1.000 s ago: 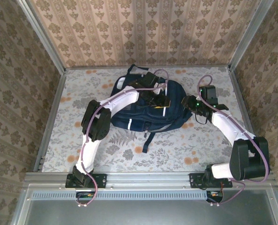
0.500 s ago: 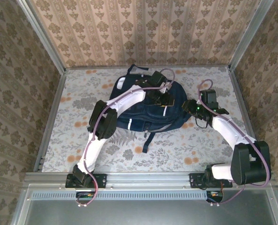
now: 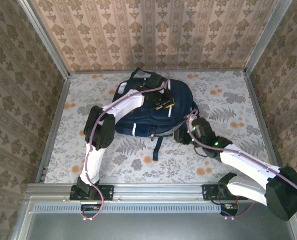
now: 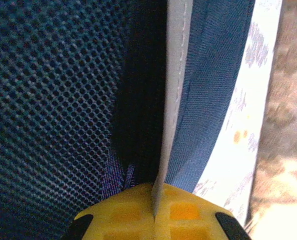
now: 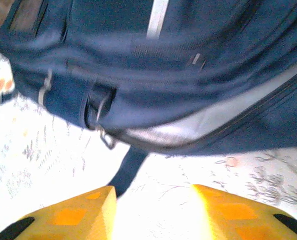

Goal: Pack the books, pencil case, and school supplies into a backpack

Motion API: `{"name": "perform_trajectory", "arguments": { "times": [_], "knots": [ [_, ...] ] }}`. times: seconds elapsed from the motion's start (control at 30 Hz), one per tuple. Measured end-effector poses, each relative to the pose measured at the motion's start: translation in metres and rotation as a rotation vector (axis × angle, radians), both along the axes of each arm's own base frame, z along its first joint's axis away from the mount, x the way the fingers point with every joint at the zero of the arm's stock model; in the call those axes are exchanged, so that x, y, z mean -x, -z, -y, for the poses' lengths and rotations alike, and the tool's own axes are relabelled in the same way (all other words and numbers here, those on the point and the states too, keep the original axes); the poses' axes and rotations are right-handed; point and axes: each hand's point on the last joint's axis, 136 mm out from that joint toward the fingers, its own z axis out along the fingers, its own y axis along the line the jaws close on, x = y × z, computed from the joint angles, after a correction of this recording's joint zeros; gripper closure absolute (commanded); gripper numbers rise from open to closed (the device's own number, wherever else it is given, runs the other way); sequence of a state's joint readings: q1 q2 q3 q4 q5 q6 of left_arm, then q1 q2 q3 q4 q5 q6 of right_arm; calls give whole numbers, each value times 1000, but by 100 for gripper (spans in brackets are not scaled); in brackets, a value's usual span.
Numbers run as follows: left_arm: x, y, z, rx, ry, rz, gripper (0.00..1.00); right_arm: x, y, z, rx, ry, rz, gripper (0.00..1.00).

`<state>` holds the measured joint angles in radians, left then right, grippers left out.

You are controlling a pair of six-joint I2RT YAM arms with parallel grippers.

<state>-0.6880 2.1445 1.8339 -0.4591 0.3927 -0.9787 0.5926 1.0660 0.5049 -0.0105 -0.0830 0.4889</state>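
1. Left gripper [image 3: 164, 103]: the overhead view places it on top of the backpack [image 3: 141, 125]; its wrist view resolves jaws pinched tight on a grey-white fabric edge [image 4: 171, 100] beside mesh [image 4: 48, 100].
2. Backpack: lies at the middle of the bench [image 3: 228, 100], strap [image 3: 156, 147] trailing toward the arms.
3. Right gripper [image 3: 181, 136]: at the backpack's near right edge; its wrist view reveals jaws apart, holding nothing.

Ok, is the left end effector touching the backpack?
Touching. Left wrist view: the left end effector is shut on a grey-white strip of the backpack.
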Motion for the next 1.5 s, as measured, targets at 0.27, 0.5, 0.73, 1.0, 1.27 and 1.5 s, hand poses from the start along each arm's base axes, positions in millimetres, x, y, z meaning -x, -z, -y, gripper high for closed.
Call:
{"name": "perform_trajectory", "arguments": {
  "times": [0.27,0.5,0.73,1.0,1.27,1.5],
  "knots": [
    [-41,-28,-21,82,-294,-24,100,5,34,-44,126,-189,148,52],
    [-56,-33,-24,136,-416,-45,100,-24,69,-68,214,-189,191,52],
    [-64,-24,-22,161,-457,-70,100,-60,75,-96,266,-160,263,52],
    [-73,-23,-24,189,-473,-73,100,-83,84,-96,346,-92,279,68],
    [-79,-20,-27,204,-448,-70,100,-90,88,-80,395,-65,276,100],
    [-81,-21,-27,184,-365,-9,100,-100,84,-55,317,-82,229,100]
  ]
}}
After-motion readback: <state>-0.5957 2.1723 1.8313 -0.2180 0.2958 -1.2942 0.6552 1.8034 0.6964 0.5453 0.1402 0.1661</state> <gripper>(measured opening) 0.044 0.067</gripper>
